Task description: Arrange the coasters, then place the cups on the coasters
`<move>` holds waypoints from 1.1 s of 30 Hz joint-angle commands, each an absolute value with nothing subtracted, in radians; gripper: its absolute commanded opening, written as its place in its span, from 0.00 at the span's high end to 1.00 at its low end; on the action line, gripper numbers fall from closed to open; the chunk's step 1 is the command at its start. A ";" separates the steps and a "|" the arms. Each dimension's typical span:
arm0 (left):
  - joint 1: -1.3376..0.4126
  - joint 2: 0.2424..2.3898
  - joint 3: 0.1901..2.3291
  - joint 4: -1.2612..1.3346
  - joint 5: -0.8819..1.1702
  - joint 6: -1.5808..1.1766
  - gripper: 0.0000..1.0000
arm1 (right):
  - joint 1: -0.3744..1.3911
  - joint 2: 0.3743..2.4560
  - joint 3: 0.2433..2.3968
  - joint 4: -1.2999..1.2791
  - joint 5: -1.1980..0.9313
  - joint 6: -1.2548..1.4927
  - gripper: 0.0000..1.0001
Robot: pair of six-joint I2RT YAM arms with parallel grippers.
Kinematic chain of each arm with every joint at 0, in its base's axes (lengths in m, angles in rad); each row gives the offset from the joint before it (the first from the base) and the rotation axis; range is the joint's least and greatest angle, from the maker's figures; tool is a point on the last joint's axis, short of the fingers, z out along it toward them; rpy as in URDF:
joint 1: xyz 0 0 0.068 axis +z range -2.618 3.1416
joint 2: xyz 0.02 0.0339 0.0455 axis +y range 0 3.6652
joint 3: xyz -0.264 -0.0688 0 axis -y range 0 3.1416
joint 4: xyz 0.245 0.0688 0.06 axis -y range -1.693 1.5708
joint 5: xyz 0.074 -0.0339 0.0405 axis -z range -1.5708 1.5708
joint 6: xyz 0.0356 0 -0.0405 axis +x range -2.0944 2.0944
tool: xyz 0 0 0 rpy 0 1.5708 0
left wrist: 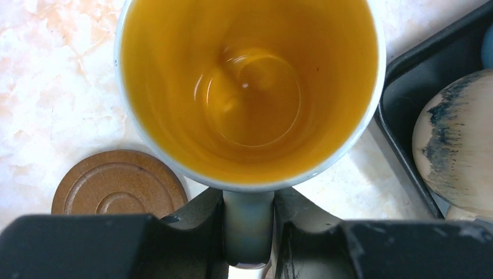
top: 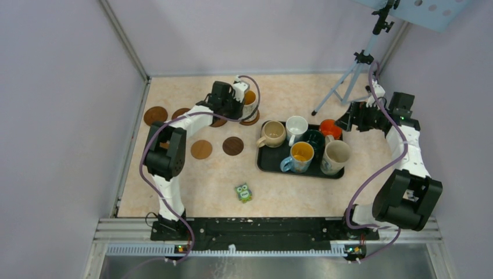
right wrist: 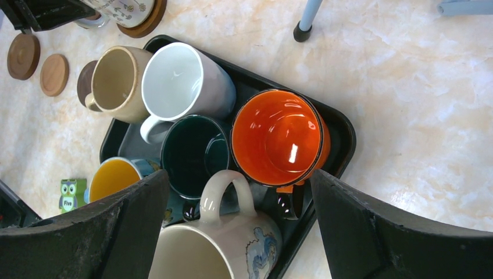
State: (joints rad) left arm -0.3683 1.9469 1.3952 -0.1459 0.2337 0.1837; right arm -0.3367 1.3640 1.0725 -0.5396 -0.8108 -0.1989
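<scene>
Mug (left wrist: 250, 87) on a coaster (right wrist: 152, 20), six cups (right wrist: 279, 136) apart
The white, orange-lined mug stands upright, handle pinched between the left fingers (left wrist: 192, 232); other brown coasters (top: 202, 149) lie flat left of them. The six cups crowd upright beneath the spread right fingers (right wrist: 372, 232).

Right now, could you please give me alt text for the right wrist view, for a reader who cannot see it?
The open right gripper hovers over a black tray crowded with six mugs: orange-red, dark green, white, beige, yellow-lined and cream. Brown coasters and a small green owl figure lie on the pale marbled table beyond.
</scene>
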 commanded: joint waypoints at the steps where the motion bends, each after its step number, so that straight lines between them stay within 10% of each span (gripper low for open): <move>1: -0.365 1.914 1.444 -0.051 0.292 0.187 0.59 | -0.339 1.361 1.075 -0.522 -0.831 -0.209 0.09; 20: -0.366 1.693 1.435 -0.186 0.298 0.176 0.02 | -0.339 1.345 1.072 -0.522 -0.834 -0.209 0.09; 33: -0.371 1.501 1.453 -0.437 0.635 0.265 0.01 | -0.339 1.337 1.088 -0.527 -0.851 -0.207 0.09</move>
State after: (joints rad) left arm -0.3687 1.5200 1.4372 -0.2951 0.4622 0.2043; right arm -0.3367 1.3640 1.0729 -0.5396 -0.8185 -0.1989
